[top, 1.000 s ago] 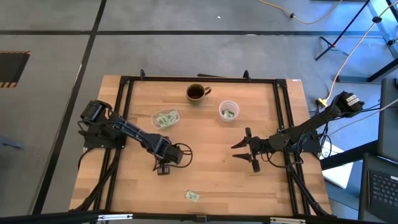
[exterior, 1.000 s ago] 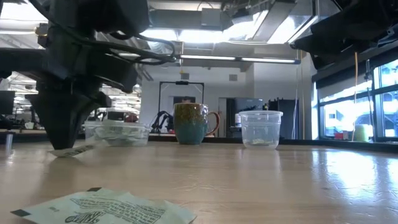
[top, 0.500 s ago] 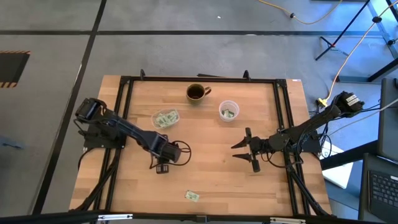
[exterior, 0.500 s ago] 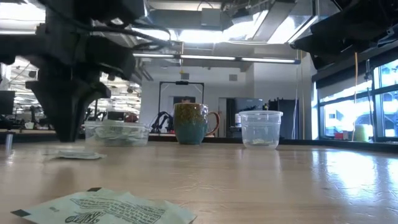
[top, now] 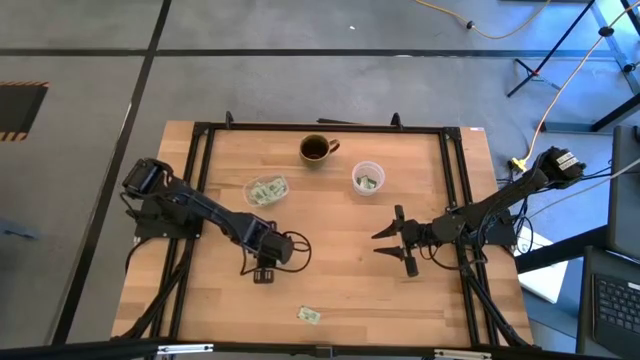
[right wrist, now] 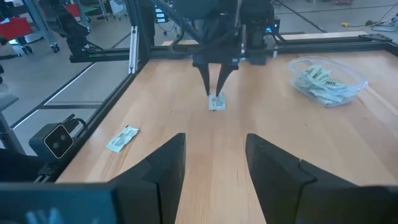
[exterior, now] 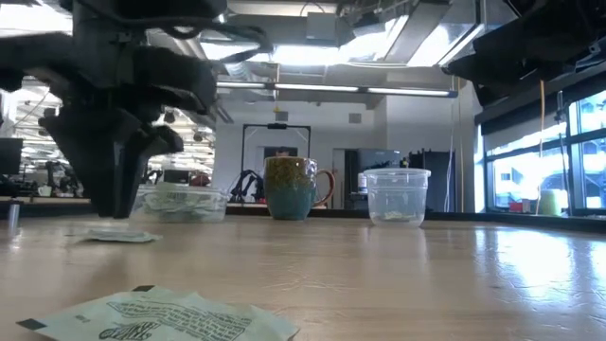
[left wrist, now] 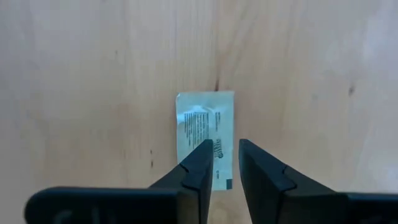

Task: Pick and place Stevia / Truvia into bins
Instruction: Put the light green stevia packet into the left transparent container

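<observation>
Having let go: left gripper (left wrist: 226, 163) now hanging slightly apart above a sachet (left wrist: 206, 132) lying flat on the desk (top: 340, 225), meaning regrasping before reaching the tub (top: 266, 189). Right gripper (top: 392, 241) waiting partly open.

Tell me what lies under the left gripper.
A single sachet lies flat on the bare wooden table, directly below the left gripper. Its fingers stand slightly apart above it and cover its near end, so that part is hidden.
</observation>
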Motion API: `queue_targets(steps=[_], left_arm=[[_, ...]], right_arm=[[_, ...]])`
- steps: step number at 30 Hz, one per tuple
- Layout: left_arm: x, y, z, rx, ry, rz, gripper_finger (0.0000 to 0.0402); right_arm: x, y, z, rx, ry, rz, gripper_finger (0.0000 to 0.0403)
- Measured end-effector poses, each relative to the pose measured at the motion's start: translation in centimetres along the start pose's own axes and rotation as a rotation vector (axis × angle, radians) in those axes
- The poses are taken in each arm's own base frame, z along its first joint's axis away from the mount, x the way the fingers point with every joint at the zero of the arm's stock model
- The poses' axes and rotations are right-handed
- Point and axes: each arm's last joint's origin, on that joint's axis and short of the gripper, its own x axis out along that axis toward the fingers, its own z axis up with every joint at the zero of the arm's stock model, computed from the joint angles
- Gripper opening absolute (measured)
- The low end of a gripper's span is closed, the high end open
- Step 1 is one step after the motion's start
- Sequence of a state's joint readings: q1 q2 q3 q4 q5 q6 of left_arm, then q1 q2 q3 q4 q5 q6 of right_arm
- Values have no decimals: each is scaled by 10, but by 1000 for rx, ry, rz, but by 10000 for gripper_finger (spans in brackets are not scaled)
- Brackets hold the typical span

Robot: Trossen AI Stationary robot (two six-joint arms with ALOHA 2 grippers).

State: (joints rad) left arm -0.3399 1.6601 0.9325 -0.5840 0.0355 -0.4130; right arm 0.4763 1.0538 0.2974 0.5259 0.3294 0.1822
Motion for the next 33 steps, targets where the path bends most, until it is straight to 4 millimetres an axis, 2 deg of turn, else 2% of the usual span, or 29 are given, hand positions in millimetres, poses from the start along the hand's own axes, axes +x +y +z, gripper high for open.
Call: queue_targets(steps=[9,24,27,33], left_arm=[[18,1,0,49,55,32,57],[21,3,-4,57,94,65,6],[21,3,-4,30,96,59,14],[22,0,-5,24,86,86,63]], right_arm=[[0,0,-1,-4,13,-2,171],[0,0,-1,-5,14,-2,171],[0,0,-2,-5,15,-2,171],[0,0,-2,-6,15,-3,171]])
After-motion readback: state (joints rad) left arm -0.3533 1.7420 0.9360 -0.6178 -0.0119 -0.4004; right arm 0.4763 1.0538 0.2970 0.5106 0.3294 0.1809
